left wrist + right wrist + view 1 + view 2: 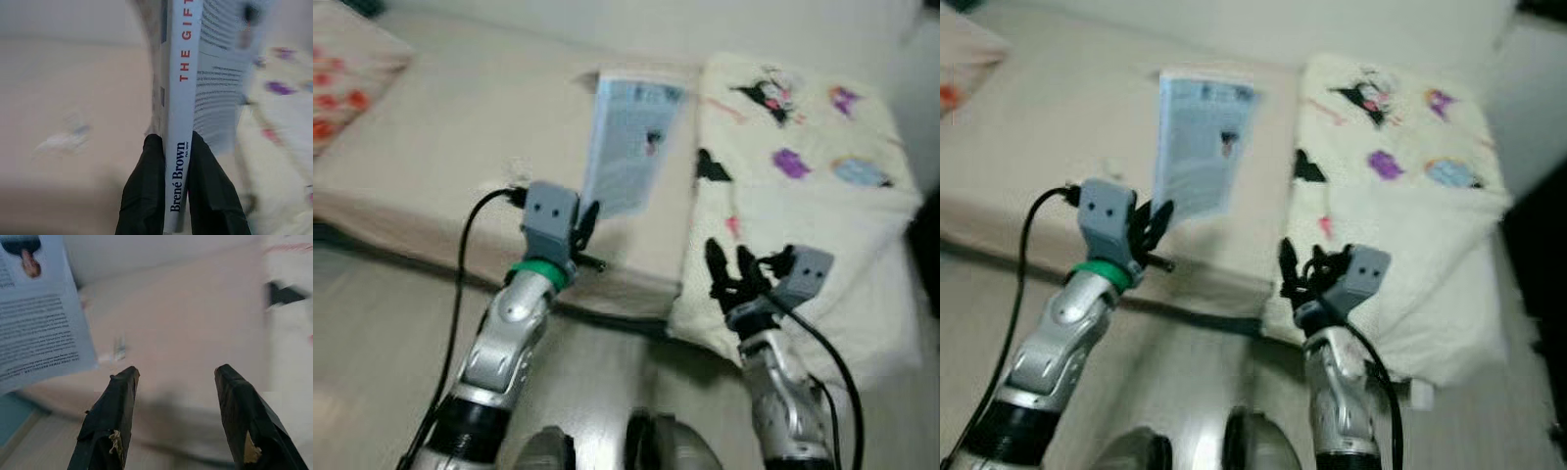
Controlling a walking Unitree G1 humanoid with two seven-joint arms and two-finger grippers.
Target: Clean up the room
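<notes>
My left gripper [584, 227] is shut on the lower end of a pale blue book [631, 142], holding it up above the beige bed [460, 147]. In the left wrist view the two black fingers [146, 196] clamp the book's spine [182, 98], which reads "Brené Brown" and "THE GIFT". My right gripper [729, 269] stands open with nothing between its fingers, in front of the cream cartoon-print blanket [803, 166]. The right wrist view has the book's back cover [34, 318] off to one side of its spread fingers [110, 421].
The blanket drapes over the bed's front edge on the right. A pillow with red flowers [342, 78] lies at the far left of the bed. Pale floor [382, 333] runs in front of the bed. A small scrap [119, 348] lies on the mattress.
</notes>
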